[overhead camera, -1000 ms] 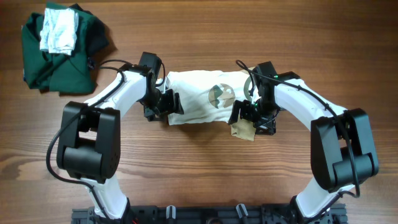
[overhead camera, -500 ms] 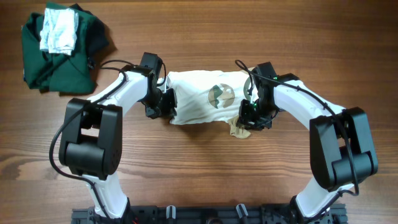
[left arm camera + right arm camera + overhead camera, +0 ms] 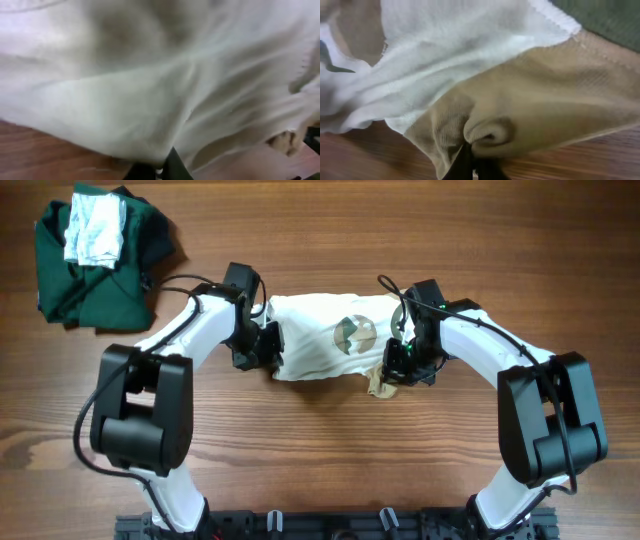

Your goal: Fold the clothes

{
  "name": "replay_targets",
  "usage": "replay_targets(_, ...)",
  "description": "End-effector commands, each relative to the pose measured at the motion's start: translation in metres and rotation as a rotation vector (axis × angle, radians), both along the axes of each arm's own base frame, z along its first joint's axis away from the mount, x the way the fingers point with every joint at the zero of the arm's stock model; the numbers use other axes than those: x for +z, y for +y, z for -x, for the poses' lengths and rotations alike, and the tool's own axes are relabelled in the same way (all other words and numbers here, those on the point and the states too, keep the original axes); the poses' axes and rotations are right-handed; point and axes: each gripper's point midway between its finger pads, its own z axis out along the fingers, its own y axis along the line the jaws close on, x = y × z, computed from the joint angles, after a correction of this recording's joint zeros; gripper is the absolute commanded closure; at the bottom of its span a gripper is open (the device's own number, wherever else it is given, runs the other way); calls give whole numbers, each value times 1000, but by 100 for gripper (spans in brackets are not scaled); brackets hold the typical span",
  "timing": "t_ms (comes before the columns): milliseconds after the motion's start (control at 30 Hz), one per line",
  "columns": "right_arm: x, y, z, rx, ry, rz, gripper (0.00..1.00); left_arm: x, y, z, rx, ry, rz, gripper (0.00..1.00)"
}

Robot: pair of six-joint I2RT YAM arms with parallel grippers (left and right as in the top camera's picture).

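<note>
The clothes (image 3: 325, 338), a small cream garment with a round green print and a khaki-tan sleeve (image 3: 382, 387), lie at the table's middle. My left gripper (image 3: 274, 352) is shut on the garment's left edge. In the left wrist view cream cloth (image 3: 165, 80) fills the frame above the left gripper (image 3: 159, 171). My right gripper (image 3: 396, 370) is shut on the lower right corner. The right wrist view has tan fabric (image 3: 530, 115) bunched into the right gripper (image 3: 472, 167), with white cloth (image 3: 450, 45) above it.
A large dark green garment (image 3: 95, 275) with a whitish-grey folded cloth (image 3: 95, 230) on top sits at the far left corner. Bare wooden table (image 3: 320, 450) surrounds the clothes.
Both grippers have closed on the garment's edges. The tan sleeve at the lower right was drawn in under the right gripper. The arms barely shifted.
</note>
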Motion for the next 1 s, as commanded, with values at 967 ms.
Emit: replay_targets(967, 64, 10, -48, -67, -258, -156, 96, 53, 23, -9, -18, -186, -116, 96)
